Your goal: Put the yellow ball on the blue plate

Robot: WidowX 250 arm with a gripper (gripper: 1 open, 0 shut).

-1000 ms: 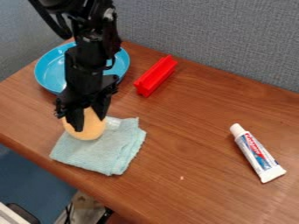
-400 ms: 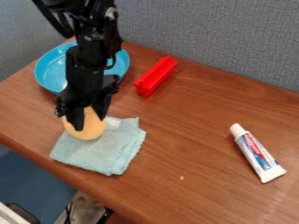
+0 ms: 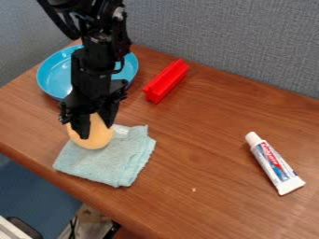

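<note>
Grey textured wall behind; brown wooden desk [image 3: 212,112] carrying all items. Yellow ball [image 3: 91,135] sits on the near-left part of the desk, resting on the left edge of a pale teal cloth [image 3: 110,155]. The black gripper [image 3: 89,121] stands directly over it, pointing steeply down, and its fingers are drawn in tight on the upper half of the ball, clamped on it.

Handling, as judged: the ball looks smooth and matte, rigid enough to keep its shape under the squeeze, and light. Its rounded, tapering surface is likely to slip if taken near the top, so the widest girth is the sound place to hold; the present grip appears to be at or just above that line.

Orientation: only the lower half shows below the fingers. The shape appears egg-like with its long axis roughly upright, the broad end down on the cloth; the upper end is hidden.

Blue plate [image 3: 56,71] lies behind the arm, near the ball. A red block [image 3: 165,80] and a toothpaste tube [image 3: 273,161] lie to the right, well apart.
</note>
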